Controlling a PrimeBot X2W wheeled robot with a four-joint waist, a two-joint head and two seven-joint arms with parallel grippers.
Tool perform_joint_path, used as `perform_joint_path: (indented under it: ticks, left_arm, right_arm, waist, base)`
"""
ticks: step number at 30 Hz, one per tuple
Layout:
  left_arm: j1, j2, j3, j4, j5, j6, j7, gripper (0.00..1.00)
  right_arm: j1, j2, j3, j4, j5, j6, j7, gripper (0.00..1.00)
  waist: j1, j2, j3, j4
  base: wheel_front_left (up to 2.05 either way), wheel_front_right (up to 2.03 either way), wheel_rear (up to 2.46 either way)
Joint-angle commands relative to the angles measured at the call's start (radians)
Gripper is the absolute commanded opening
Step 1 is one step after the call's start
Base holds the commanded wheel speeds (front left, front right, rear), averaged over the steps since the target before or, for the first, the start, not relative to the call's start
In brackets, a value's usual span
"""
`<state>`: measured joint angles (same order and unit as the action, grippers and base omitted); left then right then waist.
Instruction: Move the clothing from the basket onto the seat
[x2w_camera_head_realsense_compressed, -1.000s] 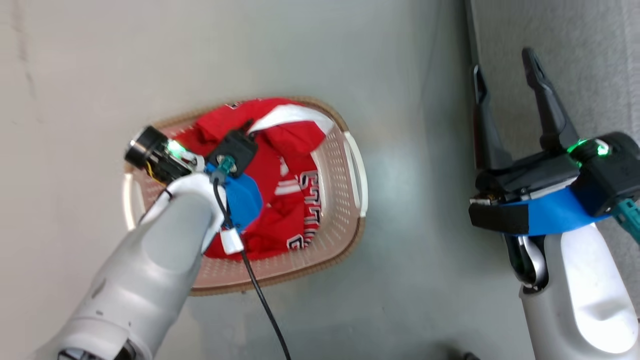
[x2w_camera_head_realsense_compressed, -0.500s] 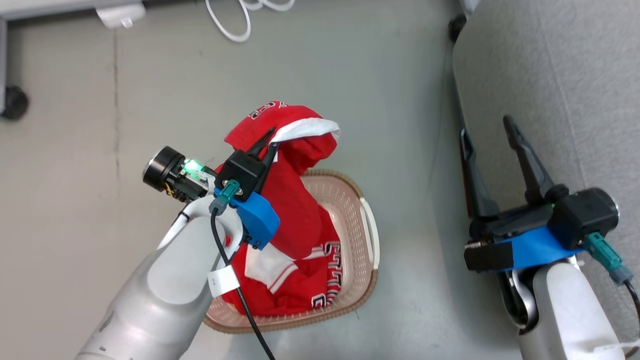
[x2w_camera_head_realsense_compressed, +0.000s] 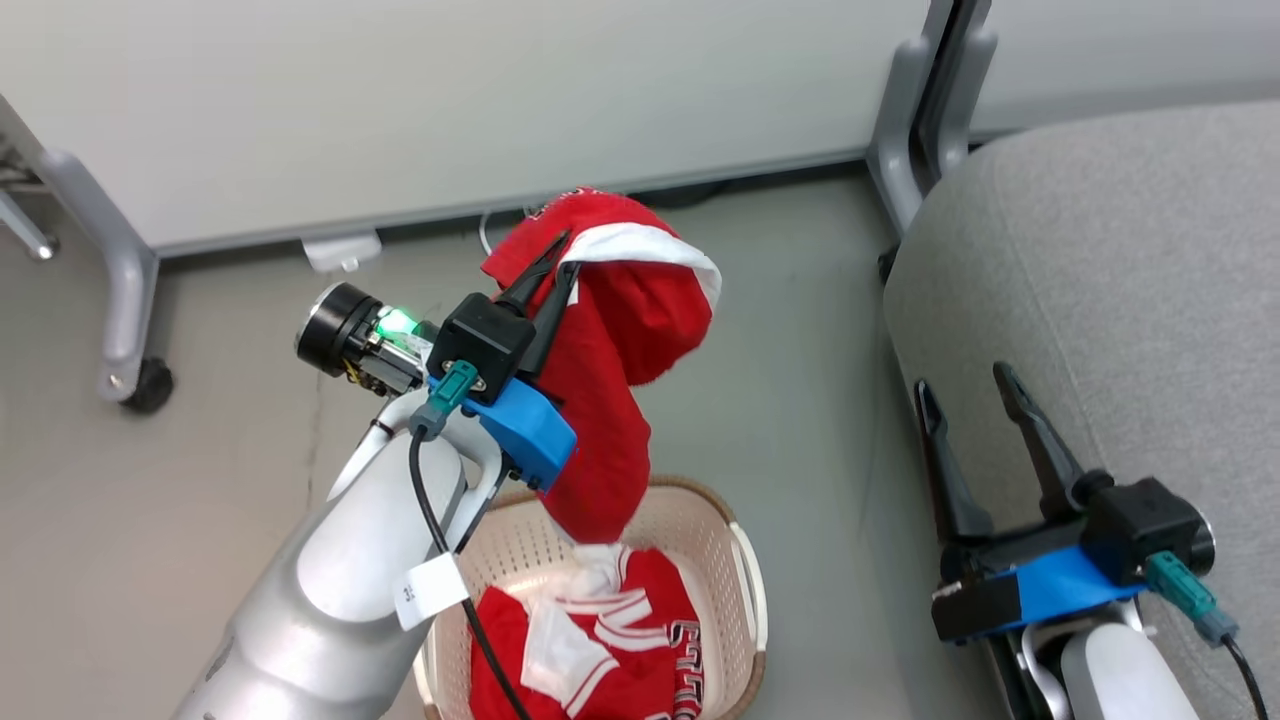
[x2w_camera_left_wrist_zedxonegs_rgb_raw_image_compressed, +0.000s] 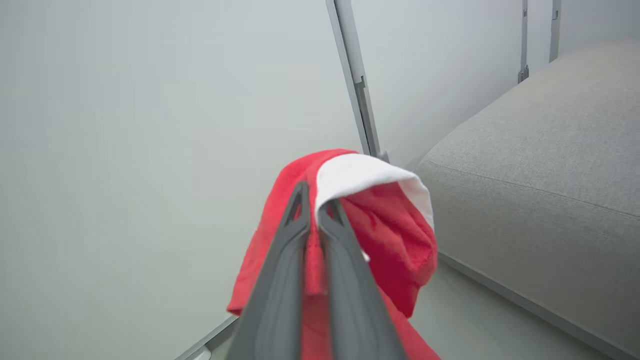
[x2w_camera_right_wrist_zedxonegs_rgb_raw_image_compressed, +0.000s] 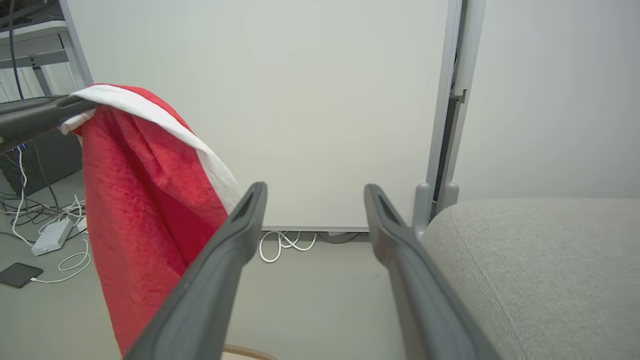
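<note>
The left claw (x2w_camera_head_realsense_compressed: 562, 255) is clenched on the white-edged fold of the lettered red garment (x2w_camera_head_realsense_compressed: 620, 340) and holds it high, so the cloth hangs in a long drape. Its lower end reaches down over the mouth of the basket (x2w_camera_head_realsense_compressed: 748, 590), and I cannot tell whether it is free of the striped jersey (x2w_camera_head_realsense_compressed: 610, 650) that lies inside. In the left wrist view the two fingers pinch the fabric tight between them, with the white trim folded over their tips.

A strip of bare floor (x2w_camera_head_realsense_compressed: 820, 420) lies to the right of the basket. Past it the right claw (x2w_camera_head_realsense_compressed: 960, 382) hovers released, its jaws spread wide and empty, at the near edge of the seat (x2w_camera_head_realsense_compressed: 1100, 260).

The step in hand looks like the carry of the first garment, with the jersey yet to be fetched. The next move calls for the right claw to come left and take hold of the garment too. The left grip should open only once the right claw has closed on the cloth.
</note>
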<state>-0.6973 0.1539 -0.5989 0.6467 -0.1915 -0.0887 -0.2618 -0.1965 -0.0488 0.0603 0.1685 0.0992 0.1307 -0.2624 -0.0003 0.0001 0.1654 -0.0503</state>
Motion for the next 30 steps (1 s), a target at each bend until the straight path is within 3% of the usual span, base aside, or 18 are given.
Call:
perform_joint_path:
  ticks: [1, 9, 22, 30]
  left_arm:
    - [0.012, -0.004, 0.005, -0.015, 0.007, -0.005, -0.005, 0.00]
    - [0.028, -0.008, -0.002, -0.039, 0.004, -0.020, -0.005, 0.00]
    - [0.029, -0.020, -0.013, -0.047, 0.007, -0.030, -0.005, 0.00]
    - [-0.001, -0.033, -0.020, -0.048, 0.014, -0.034, -0.005, 0.00]
  right_arm:
    - [0.027, -0.003, -0.003, 0.005, 0.005, 0.000, -0.004, 1.00]
    - [0.088, -0.003, -0.010, 0.009, 0.019, 0.000, -0.004, 1.00]
    - [0.078, -0.003, 0.005, 0.000, 0.012, 0.000, -0.004, 1.00]
    - [0.004, -0.003, 0.118, 0.011, -0.004, 0.000, -0.004, 1.00]
  waist:
    - [0.0003, -0.0001, -0.062, 0.005]
    - [0.0003, -0.0001, -0.131, 0.020]
    - [0.0003, -0.0001, -0.137, 0.040]
    - [0.0003, -0.0001, -0.120, 0.055]
  base:
    - [0.00, 0.00, 0.00]
    - [0.00, 0.00, 0.00]
    - [0.00, 0.00, 0.00]
    - [0.00, 0.00, 0.00]
